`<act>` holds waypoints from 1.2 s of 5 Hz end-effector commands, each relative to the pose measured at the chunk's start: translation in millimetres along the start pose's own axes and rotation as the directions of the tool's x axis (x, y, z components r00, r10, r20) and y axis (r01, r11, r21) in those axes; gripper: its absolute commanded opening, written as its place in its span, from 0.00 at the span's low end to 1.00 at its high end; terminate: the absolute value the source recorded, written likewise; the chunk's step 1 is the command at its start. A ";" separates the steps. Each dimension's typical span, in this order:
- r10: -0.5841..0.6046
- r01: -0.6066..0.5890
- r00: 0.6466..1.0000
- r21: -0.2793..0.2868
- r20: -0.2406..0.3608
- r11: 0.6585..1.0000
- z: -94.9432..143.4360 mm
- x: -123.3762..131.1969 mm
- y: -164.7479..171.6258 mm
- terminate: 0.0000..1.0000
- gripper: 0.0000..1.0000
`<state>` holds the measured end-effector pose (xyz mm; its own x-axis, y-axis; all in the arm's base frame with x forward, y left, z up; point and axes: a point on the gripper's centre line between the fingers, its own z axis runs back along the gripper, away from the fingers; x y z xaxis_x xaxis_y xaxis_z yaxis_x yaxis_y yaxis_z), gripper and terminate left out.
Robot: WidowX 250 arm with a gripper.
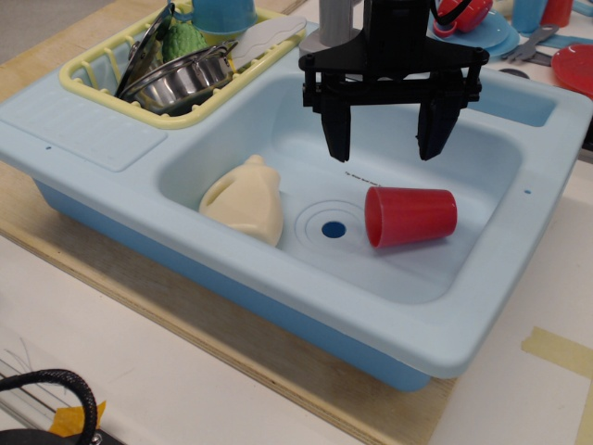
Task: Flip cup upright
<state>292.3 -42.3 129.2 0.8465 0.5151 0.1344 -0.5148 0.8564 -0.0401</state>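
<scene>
The red cup (410, 216) lies on its side on the floor of the light blue sink basin (278, 120), right of the drain, its wide open rim pointing left. My black gripper (387, 132) hangs above the basin, behind and above the cup, apart from it. Its two fingers are spread wide and hold nothing.
A cream plastic bottle (246, 198) lies on its side at the basin's left. A yellow dish rack (93, 72) at the back left holds a metal bowl (181, 79) and utensils. Blue and red dishes (491, 32) sit at the back right. The drain (333, 229) is in the basin's middle.
</scene>
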 end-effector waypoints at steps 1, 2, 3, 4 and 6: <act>0.000 0.000 1.000 0.000 0.000 1.000 0.0 0.0 0.0 0.00 1.00; 0.004 0.002 0.996 -0.075 0.085 0.997 0.8 -4.6 3.3 0.00 1.00; 0.049 -0.026 0.990 -0.168 0.133 0.985 -2.2 -11.7 8.8 0.00 1.00; 0.067 -0.034 0.986 -0.217 0.150 0.976 -4.3 -12.7 9.0 0.00 1.00; 0.089 -0.023 0.982 -0.361 0.167 0.932 -14.3 -12.5 7.5 0.00 1.00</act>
<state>275.7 -46.4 99.6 0.7752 0.5722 0.2677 -0.4499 0.7975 -0.4019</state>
